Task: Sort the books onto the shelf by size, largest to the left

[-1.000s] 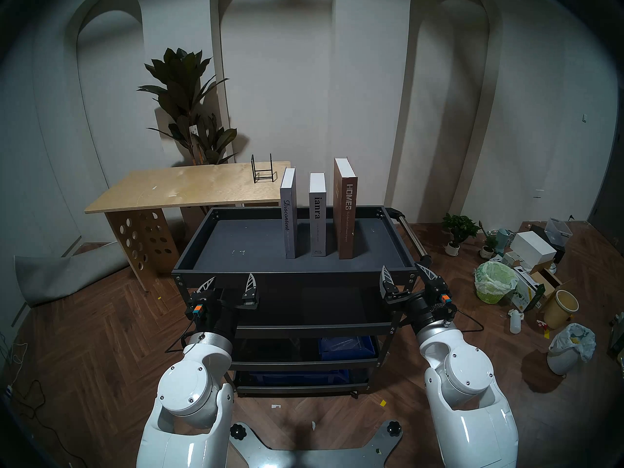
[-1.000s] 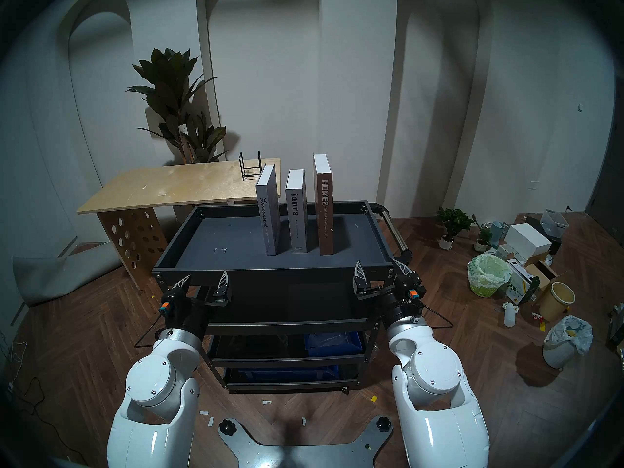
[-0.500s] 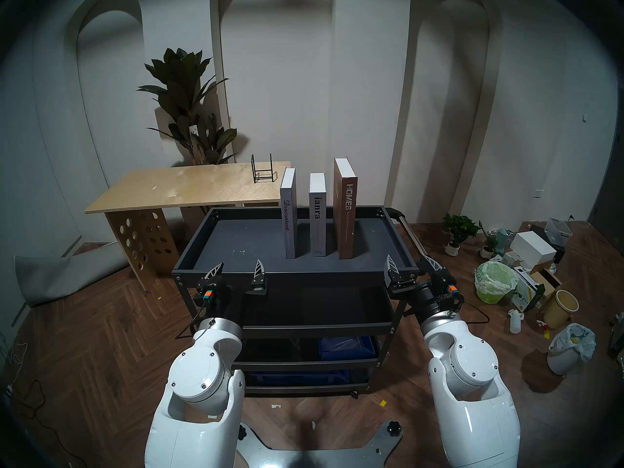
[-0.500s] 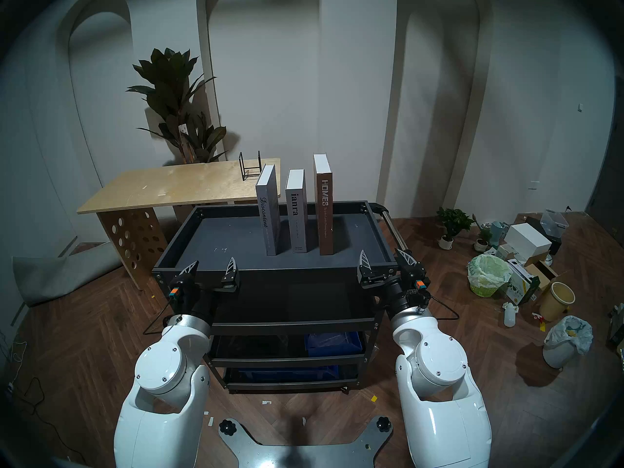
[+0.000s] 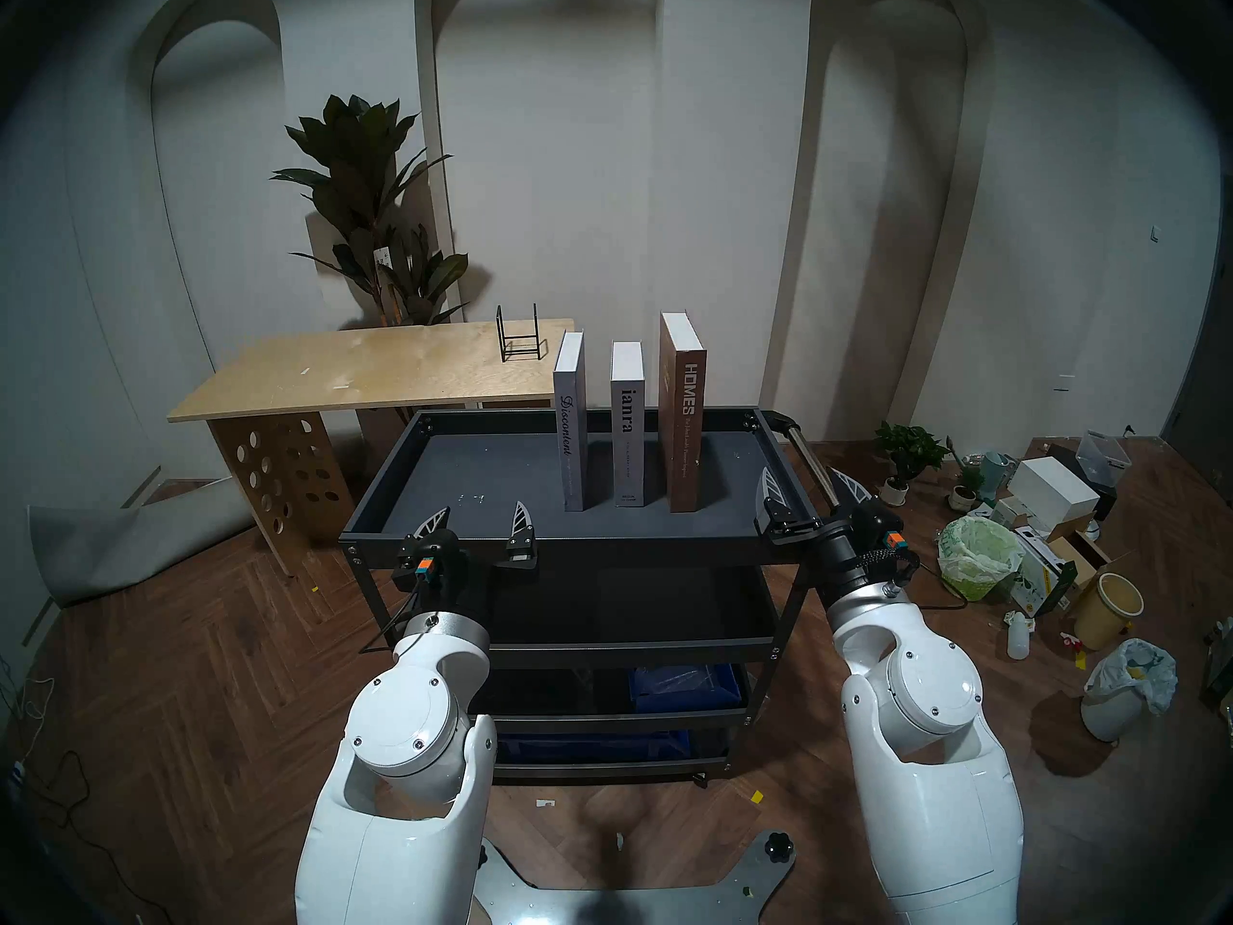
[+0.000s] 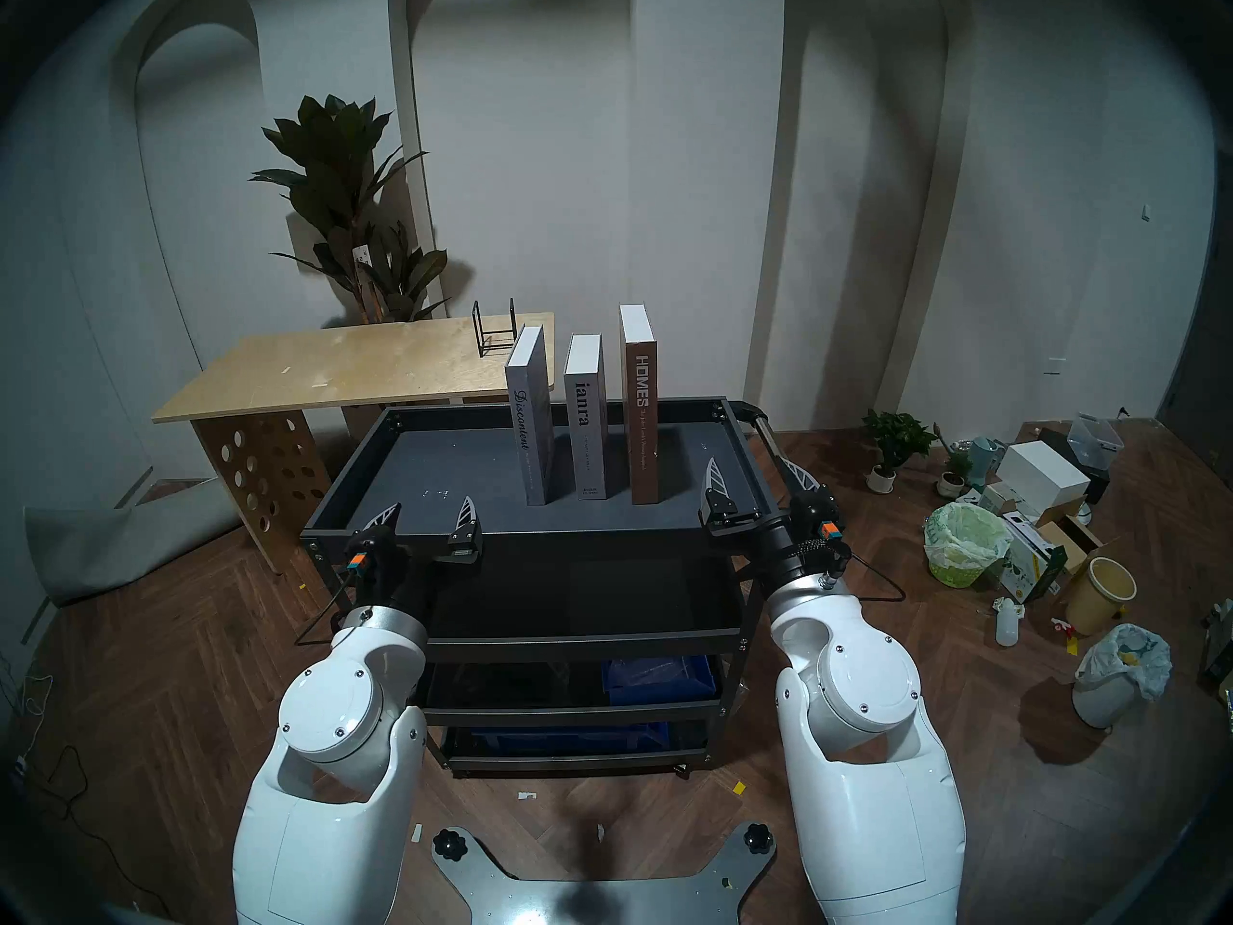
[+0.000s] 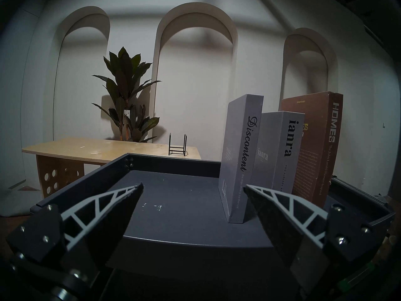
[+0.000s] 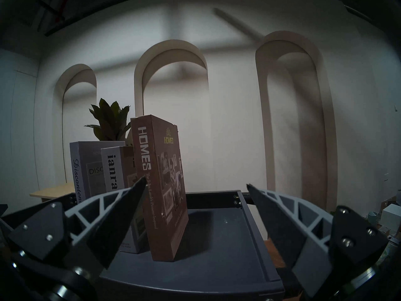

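Three books stand upright, apart, on the right half of the black cart's top tray [image 5: 567, 548]: grey "Discontent" [image 5: 571, 430] on the left, shorter light grey "ianra" [image 5: 627, 430] in the middle, tallest brown "HOMES" [image 5: 684, 430] on the right. My left gripper [image 5: 479, 508] is open and empty at the tray's front rim, left of "Discontent" [image 7: 243, 155]. My right gripper [image 5: 802, 473] is open and empty at the front right corner, straddling the right rim. "HOMES" [image 8: 165, 185] stands just beyond its left finger.
A chrome handle [image 5: 810, 456] runs along the cart's right side by my right gripper. A tan wooden table [image 5: 373, 369] with a small black wire rack [image 5: 520, 336] stands behind left. Blue bins [image 5: 687, 687] sit on lower tiers. Boxes and bins [image 5: 1041, 523] litter the floor at right.
Both arms have risen and moved forward, from below the tray's front rim up to its level. Both grippers stay open. The books have not moved.
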### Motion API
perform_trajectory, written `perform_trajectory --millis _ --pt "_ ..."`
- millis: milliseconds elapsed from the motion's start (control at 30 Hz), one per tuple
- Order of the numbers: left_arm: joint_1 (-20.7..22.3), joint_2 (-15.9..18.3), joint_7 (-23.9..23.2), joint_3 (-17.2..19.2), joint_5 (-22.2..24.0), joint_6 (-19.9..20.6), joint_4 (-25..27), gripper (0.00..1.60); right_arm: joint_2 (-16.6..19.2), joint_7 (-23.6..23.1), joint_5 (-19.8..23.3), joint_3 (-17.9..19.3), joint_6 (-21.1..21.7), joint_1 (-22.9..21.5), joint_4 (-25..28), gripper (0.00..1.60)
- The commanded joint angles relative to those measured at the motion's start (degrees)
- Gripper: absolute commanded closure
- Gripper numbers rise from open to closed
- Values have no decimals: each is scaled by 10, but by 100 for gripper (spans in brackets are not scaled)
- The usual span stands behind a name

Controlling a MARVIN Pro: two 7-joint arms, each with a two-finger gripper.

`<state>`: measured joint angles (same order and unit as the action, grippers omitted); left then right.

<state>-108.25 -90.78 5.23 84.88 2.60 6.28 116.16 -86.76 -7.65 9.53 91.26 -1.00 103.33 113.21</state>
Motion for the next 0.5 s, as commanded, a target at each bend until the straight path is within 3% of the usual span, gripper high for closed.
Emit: perform_trajectory --millis 0,467 --pt "47 3 -4 -14 1 14 5 0 0 5 -3 3 3 -21 10 0" --pt "77 12 21 -55 -10 35 10 0 1 12 -2 13 12 -19 11 0"
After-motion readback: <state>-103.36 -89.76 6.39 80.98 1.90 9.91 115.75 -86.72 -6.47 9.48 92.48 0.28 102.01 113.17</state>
